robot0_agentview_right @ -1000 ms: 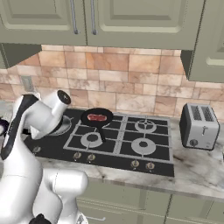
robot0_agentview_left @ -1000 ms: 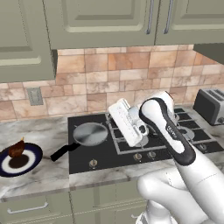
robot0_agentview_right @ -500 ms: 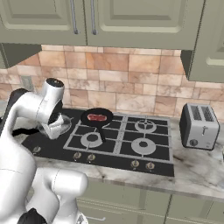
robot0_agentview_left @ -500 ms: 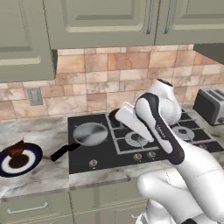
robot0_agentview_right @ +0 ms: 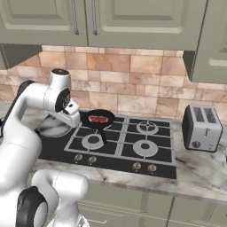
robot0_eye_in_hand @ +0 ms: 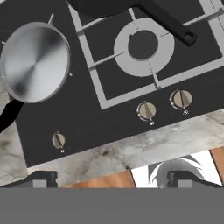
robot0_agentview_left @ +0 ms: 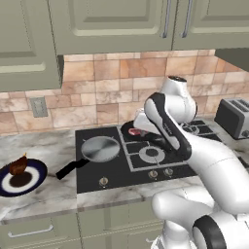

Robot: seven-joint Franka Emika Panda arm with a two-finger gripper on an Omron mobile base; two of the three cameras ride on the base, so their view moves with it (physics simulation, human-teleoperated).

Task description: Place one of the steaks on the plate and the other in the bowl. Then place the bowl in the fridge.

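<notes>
In the left base view, the darker steak [robot0_agentview_left: 19,165] sat on the plate [robot0_agentview_left: 34,178] at the counter's left end. The pinkish steak [robot0_agentview_left: 136,132] lay in the black pan [robot0_agentview_left: 128,130] on a rear burner, partly behind the arm. A silver frying pan [robot0_agentview_left: 100,149] rested on the front-left burner.

In the right base view, the pinkish steak [robot0_agentview_right: 98,119] lay in the black pan [robot0_agentview_right: 97,119], and a toaster [robot0_agentview_right: 202,127] stood well to the right.

In the hand view, the gripper [robot0_eye_in_hand: 111,179] was spread wide and empty above the cooktop's knobs [robot0_eye_in_hand: 146,111], beside the silver frying pan [robot0_eye_in_hand: 35,62].
</notes>
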